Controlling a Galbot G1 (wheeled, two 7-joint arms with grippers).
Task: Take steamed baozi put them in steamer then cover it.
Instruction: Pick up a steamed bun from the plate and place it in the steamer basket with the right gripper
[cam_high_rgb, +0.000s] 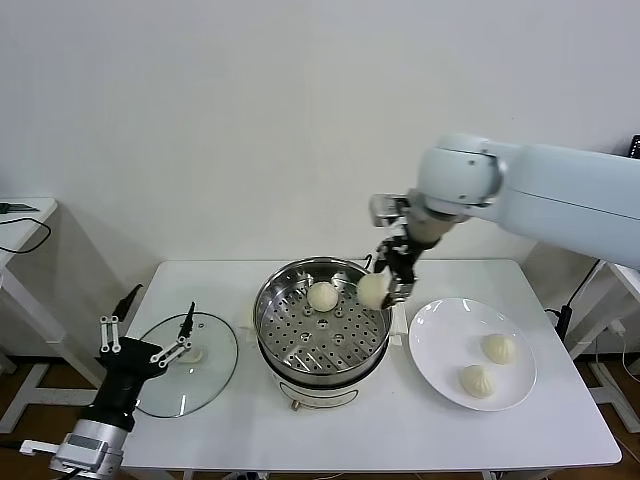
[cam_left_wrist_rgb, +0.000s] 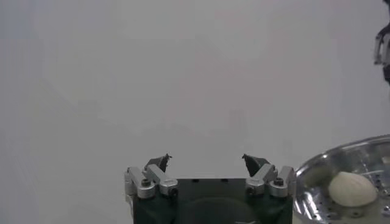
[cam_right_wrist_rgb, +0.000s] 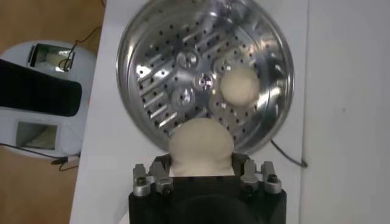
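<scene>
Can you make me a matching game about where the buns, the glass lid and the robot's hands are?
Things:
1. glass lid
2. bun in the right gripper
3. two buns
4. left gripper

Places or states:
A. on the white plate
B. held above the rim of the steamer
C. open, above the lid
D. flat on the table, left of the steamer

Pairs: 1-D, 2-B, 3-A, 4-C
</scene>
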